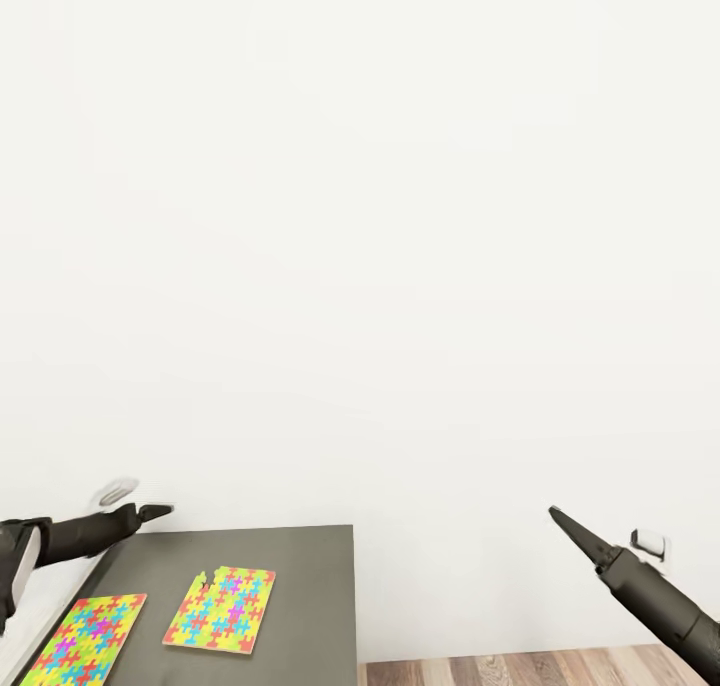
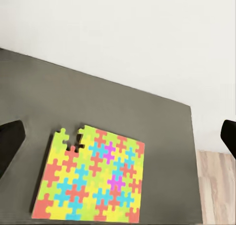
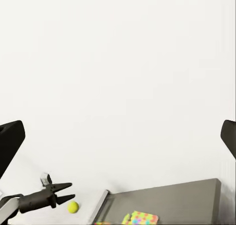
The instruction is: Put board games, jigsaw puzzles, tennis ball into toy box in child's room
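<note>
The dark grey worktop point(image 1: 290, 566) is occupying the head view's 7 o'clock sector, against a white wall point(image 1: 360, 216). Two jigsaw puzzles are lying flat on it, apart: one point(image 1: 220, 609) near the section's middle, with a notch of pieces missing at its far corner, the other point(image 1: 85, 638) toward 8 o'clock, close to the left edge. The left claw point(image 1: 155, 512) is hovering over the worktop's far left corner, fingers apart, holding nothing. The right claw point(image 1: 560, 519) is hanging at 4 o'clock, off the worktop above wood-plank floor point(image 1: 520, 668); I cannot tell its fingers' spacing. In the right wrist view, a tennis ball point(image 3: 73, 207) is sitting just beside the left claw.
</note>
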